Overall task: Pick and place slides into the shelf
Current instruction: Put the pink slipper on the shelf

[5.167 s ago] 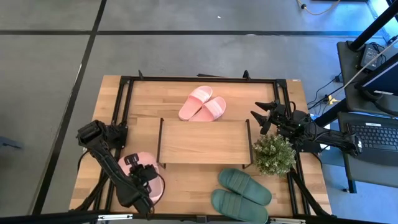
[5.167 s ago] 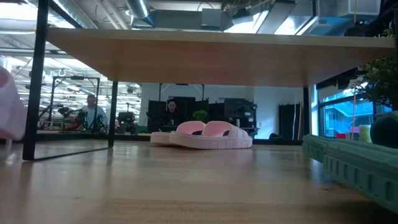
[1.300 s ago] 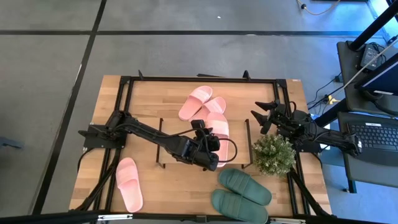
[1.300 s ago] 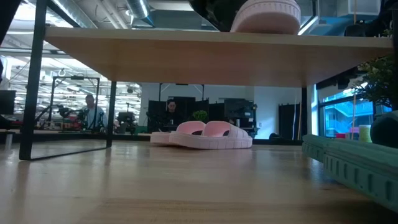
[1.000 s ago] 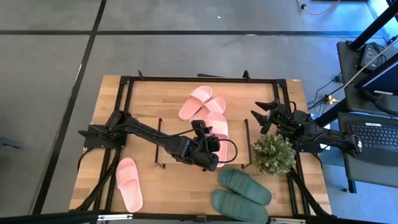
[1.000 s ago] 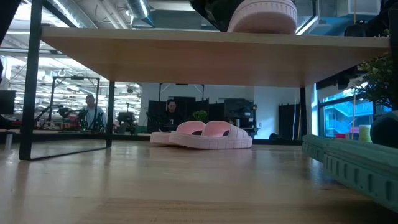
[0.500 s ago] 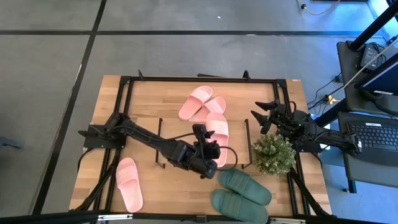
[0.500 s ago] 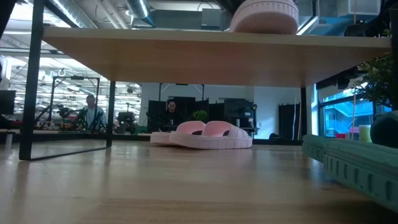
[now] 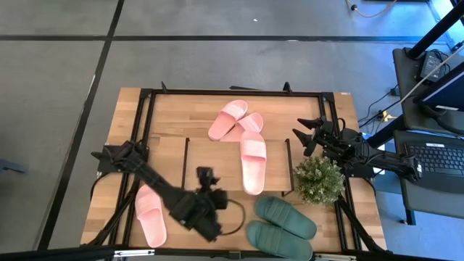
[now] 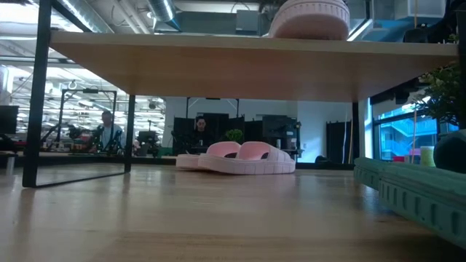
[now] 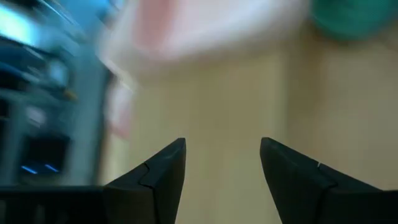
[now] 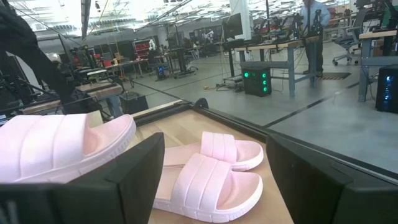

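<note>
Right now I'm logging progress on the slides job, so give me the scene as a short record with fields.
shelf: one pink slide on its top board
pink pair: table, behind shelf
single pink slide: table, front left
green pair: table, front right
left gripper: open, empty, by shelf's front edge
right gripper: open, waits by plant

One pink slide [image 9: 252,161] lies flat atop the shelf [image 9: 210,165].

One pink slide [image 9: 252,161] atop the shelf [image 9: 210,165], left gripper [image 9: 208,176] nearby
</note>
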You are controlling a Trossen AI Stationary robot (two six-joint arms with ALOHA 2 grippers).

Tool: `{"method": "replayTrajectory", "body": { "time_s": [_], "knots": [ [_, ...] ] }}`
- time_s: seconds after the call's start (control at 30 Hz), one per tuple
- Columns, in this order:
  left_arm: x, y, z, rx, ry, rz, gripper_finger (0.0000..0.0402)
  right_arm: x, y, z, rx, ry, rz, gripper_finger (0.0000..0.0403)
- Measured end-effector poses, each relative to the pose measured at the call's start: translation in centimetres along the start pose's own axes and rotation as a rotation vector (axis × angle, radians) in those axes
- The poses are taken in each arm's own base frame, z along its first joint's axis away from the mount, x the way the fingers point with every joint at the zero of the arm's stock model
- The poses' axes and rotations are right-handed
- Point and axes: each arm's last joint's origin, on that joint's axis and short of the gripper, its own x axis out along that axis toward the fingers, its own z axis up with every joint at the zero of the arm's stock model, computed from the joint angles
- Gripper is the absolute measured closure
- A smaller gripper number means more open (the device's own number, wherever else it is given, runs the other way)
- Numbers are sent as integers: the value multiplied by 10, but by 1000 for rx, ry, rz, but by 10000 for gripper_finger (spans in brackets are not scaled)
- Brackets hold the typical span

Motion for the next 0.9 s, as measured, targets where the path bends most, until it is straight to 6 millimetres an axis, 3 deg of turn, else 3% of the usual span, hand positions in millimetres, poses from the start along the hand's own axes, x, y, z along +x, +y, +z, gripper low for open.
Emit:
{"method": "replayTrajectory", "body": {
  "time_s": [0.33,0.5,0.67,0.9],
  "knots": [
    [-59,-48,-50,-110,207,-305,202,0,0,0,3,0,0,121],
    [-87,-64,-78,-111,194,-316,202,0,0,0,3,0,0,121],
    [-88,-80,-105,-234,233,-262,202,0,0,0,3,0,0,121],
    [-57,-96,-150,-266,517,-129,202,0,0,0,3,0,0,121]
  ]
}}
